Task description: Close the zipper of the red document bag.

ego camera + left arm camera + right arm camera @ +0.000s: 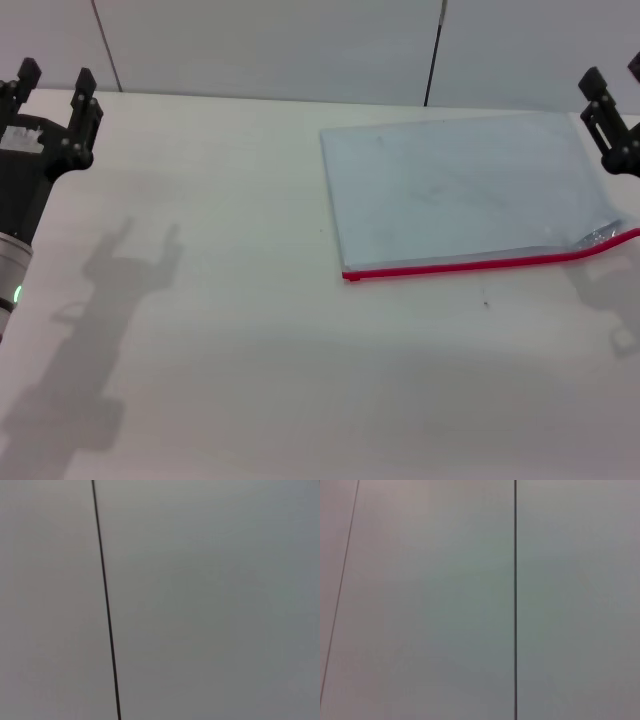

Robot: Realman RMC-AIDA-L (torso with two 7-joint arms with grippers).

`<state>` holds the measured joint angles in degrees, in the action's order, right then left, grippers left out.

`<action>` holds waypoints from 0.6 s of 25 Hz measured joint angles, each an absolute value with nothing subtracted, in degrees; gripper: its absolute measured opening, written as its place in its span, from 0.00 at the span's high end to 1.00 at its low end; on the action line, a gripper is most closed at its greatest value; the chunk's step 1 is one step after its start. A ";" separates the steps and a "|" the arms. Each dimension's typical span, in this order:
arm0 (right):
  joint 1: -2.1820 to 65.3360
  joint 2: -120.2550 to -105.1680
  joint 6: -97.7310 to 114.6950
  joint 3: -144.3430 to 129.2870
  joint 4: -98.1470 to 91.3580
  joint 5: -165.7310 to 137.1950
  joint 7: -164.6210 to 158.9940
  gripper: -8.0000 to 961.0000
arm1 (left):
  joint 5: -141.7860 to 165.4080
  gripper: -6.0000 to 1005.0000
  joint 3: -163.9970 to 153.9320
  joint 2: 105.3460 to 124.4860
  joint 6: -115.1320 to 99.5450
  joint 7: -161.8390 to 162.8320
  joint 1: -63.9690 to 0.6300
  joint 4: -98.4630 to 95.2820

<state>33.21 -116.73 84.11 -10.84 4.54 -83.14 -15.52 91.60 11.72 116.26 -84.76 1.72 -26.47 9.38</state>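
Left gripper (58,83) fingers spread, empty, at table (250,330) far-left; right gripper (612,95) open, empty, beside red document bag (460,195).

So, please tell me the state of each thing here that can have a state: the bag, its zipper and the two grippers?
red document bag: lying flat on the table, right corner of the red edge lifted.
zipper: on the bag's near edge, appears to gape near the right end.
left gripper: open, at the far left of the table, holding nothing.
right gripper: open, by the bag's far right corner, holding nothing.
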 joint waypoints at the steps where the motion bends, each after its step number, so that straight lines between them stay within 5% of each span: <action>1: 33.12 -116.75 84.53 -10.47 4.87 -83.14 -14.67 0.42 | 91.58 0.61 11.73 116.26 -84.77 2.10 -26.45 9.36; 11: 32.79 -116.81 87.12 -9.49 6.23 -83.14 -12.35 0.38 | 90.94 0.22 11.78 116.28 -84.86 3.21 -26.41 9.31; 15: 32.78 -116.81 87.19 -9.49 6.24 -83.14 -12.69 0.37 | 90.94 0.22 11.74 116.28 -84.91 3.24 -26.39 9.31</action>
